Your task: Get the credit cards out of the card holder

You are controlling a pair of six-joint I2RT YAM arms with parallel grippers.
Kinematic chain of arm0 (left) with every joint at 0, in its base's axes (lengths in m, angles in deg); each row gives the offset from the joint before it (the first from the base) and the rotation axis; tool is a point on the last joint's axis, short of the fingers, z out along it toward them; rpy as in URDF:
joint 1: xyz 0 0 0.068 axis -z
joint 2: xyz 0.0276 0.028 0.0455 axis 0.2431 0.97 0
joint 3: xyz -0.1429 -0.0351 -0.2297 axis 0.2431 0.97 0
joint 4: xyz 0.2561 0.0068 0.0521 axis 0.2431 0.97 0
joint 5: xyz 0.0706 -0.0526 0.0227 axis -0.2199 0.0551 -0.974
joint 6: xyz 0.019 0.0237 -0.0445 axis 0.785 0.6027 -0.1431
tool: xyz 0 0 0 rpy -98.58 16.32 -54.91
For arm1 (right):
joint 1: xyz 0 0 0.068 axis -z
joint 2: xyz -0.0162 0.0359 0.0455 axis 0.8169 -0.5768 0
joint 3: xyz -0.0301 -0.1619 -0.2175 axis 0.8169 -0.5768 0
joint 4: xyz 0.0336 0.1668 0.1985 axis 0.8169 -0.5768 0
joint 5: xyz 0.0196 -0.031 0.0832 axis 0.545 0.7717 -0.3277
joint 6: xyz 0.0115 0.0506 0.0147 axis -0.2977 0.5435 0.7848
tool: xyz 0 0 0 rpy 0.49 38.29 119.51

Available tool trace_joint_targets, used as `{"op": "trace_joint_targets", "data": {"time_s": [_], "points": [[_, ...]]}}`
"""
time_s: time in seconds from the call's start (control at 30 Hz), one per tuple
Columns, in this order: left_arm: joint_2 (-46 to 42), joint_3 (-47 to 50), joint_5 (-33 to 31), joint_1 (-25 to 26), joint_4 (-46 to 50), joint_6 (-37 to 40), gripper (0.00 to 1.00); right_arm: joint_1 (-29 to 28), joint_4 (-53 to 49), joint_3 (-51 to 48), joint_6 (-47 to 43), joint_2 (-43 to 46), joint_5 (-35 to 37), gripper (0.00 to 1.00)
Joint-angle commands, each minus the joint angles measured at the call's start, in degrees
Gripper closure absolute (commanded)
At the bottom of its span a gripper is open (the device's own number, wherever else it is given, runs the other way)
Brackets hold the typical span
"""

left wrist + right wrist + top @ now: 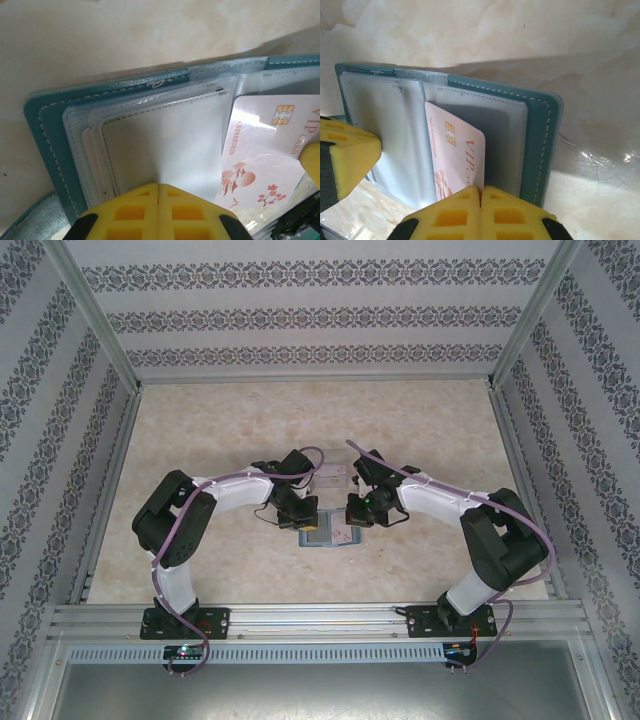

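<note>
**Both grippers working on the open card holder at mid-table**

The left gripper (158, 200) is sitting with its yellow fingers pressed together, down at the middle of a clear sleeve (165, 145) on the left half of the card holder (47, 145). The teal holder is lying open like a book on the pale table (250, 420), between the two arms, with its stitched border showing around the stacked plastic pockets. Just behind it a clear tray (335, 475) is resting on the table. On the right half, a whitish credit card (260, 150) with a gold chip and red "VIP" lettering is lying tilted against its pocket. The right gripper (481, 207) has its yellow fingers closed at the right edge of that card, jaws meeting with no gap showing.
</note>
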Motion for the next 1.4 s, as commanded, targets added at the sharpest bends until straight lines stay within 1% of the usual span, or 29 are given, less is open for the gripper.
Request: {"op": "trace_joint_targets", "data": {"time_s": [0.0, 0.33, 0.43, 0.5, 0.6, 0.7, 1.0, 1.37], "points": [[1.7, 0.2, -1.9, 0.6, 3.5, 1.2, 1.0, 0.1, -2.9, 0.9, -0.9, 1.2, 2.9, 0.95], [1.8, 0.3, -1.9, 0.7, 3.4, 1.1, 1.0, -1.1, -1.7, 1.5, 0.5, 1.2, 2.1, 0.93], [2.0, 0.3, -1.8, 0.7, 3.3, 1.1, 1.0, -1.5, -1.1, 1.6, 1.2, 1.4, 1.3, 0.9], [2.1, 0.3, -1.7, 0.7, 3.2, 1.1, 1.0, -1.7, -0.6, 1.6, 1.9, 1.6, 0.6, 0.86], [2.2, 0.2, -1.7, 0.7, 3.2, 1.1, 1.0, -2.0, -0.1, 1.6, 2.6, 1.9, -0.3, 0.83], [2.2, 0.4, -1.6, 0.8, 3.1, 1.1, 1.0, -2.4, 0.1, 1.7, 3.1, 1.9, -0.8, 0.81], [2.4, 0.5, -1.4, 0.8, 2.7, 1.0, 1.0, -3.1, -0.2, 1.9, 4.1, 2.8, -1.7, 0.8], [3.0, 0.3, -1.0, 0.8, 2.5, 1.2, 1.0, -4.1, -1.1, 1.9, 4.0, 2.8, -1.8, 0.81]]}}
